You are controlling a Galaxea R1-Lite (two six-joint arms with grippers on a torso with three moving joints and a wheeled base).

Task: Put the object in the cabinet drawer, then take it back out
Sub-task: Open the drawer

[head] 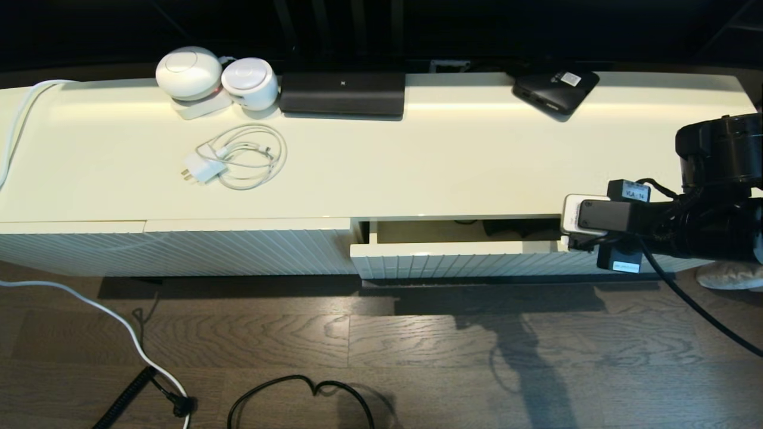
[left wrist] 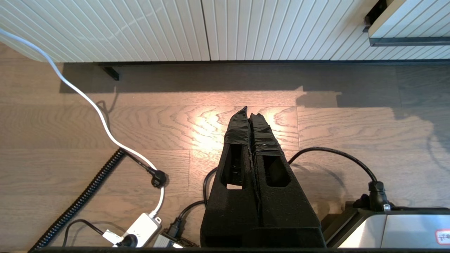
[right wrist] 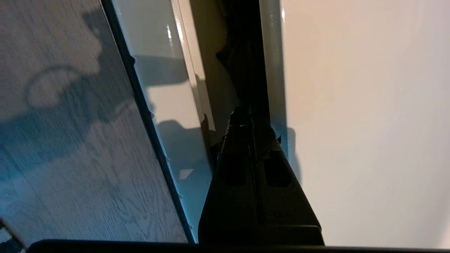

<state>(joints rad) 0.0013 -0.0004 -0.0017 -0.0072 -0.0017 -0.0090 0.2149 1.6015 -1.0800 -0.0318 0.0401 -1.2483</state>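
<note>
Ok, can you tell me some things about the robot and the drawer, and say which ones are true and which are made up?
1. The drawer is open a little. True.
2. The black umbrella lies on top of the cabinet. False: something dark, likely the umbrella, sits inside the drawer, mostly hidden under the cabinet top.
3. The right gripper is shut and pokes into the drawer gap. True.
4. The left gripper holds a white cable. False: it is shut on nothing, above the floor.
5. A coiled white charger cable lies on the cabinet top. True.
</note>
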